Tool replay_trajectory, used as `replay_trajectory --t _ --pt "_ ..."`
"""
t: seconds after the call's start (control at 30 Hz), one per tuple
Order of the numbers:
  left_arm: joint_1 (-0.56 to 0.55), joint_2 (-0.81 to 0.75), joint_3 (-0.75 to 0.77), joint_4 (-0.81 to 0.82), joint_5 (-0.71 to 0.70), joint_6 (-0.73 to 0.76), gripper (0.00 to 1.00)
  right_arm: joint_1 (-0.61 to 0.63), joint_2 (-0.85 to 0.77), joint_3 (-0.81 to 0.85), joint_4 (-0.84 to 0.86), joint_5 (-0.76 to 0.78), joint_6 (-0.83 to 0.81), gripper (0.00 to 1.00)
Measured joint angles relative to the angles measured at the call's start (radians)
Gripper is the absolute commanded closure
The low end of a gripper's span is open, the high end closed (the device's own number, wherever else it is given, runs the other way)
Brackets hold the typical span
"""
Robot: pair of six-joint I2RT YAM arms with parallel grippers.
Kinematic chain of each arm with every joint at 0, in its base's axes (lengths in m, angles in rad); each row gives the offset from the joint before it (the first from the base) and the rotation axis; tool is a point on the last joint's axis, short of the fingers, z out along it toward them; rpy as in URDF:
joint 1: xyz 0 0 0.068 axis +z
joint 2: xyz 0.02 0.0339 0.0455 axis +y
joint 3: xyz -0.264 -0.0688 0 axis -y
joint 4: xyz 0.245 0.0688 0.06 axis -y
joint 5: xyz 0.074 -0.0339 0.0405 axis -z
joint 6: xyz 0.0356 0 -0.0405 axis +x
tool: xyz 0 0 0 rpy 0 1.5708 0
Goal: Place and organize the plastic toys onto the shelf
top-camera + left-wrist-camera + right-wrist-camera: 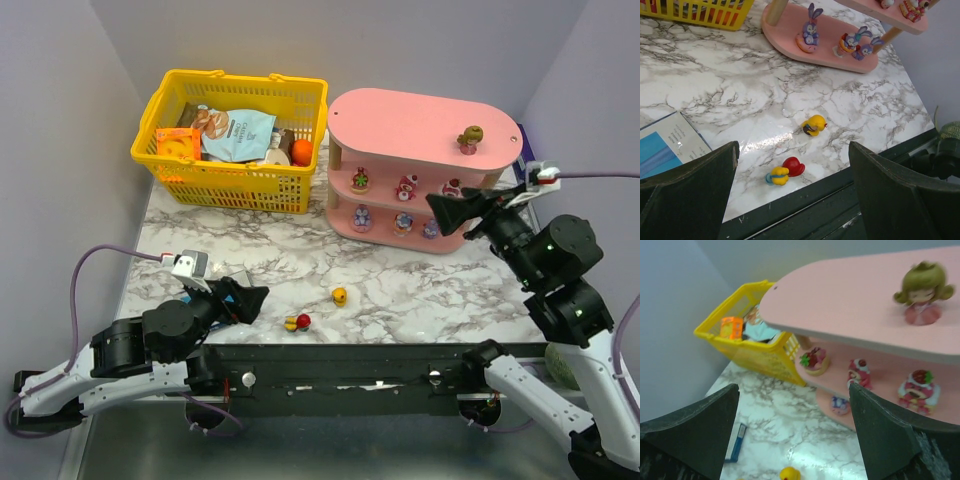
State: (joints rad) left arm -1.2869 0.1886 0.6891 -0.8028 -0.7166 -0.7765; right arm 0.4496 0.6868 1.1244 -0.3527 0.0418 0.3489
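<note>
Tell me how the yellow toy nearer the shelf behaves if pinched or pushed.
The yellow toy looks small and rounded, so a push probably rolls it. Its glossy plastic may slip in a pinch. On the shiny marble table it may skid.

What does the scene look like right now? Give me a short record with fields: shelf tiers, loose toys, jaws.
shelf top tier: one olive-haired figurine
middle tier: three red-and-pink toys
bottom tier: three purple bunny toys
loose on table: yellow toy, red-and-yellow toy
left jaws: open, empty, high above the table, left of the loose toys
right jaws: open, empty, by the shelf's front right
left to do: two toys not yet shelved
</note>
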Motion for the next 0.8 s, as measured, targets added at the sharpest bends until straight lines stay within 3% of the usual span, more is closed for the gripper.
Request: replay_trajectory --t 0.3,0.47,0.6,0.8 --pt "0.0 -0.001 -0.002 0.0 0.003 -0.002 0.01 0.0 -0.034 -0.282 0.108 -0.325 0.092 0.0" --pt "0.0 -0.005 -0.005 0.0 0.003 -0.007 0.01 0.075 -0.044 -0.483 0.209 -0.356 0.116 0.05" --pt "0.0 -0.003 -0.009 -0.001 0.003 -0.011 0.01 0.325 -0.006 -0.59 0.251 -0.15 0.15 0.08" --pt "-0.003 0.008 -0.009 -0.002 0.003 -0.019 0.01 0.644 0.193 -0.591 0.326 0.281 0.276 0.16"
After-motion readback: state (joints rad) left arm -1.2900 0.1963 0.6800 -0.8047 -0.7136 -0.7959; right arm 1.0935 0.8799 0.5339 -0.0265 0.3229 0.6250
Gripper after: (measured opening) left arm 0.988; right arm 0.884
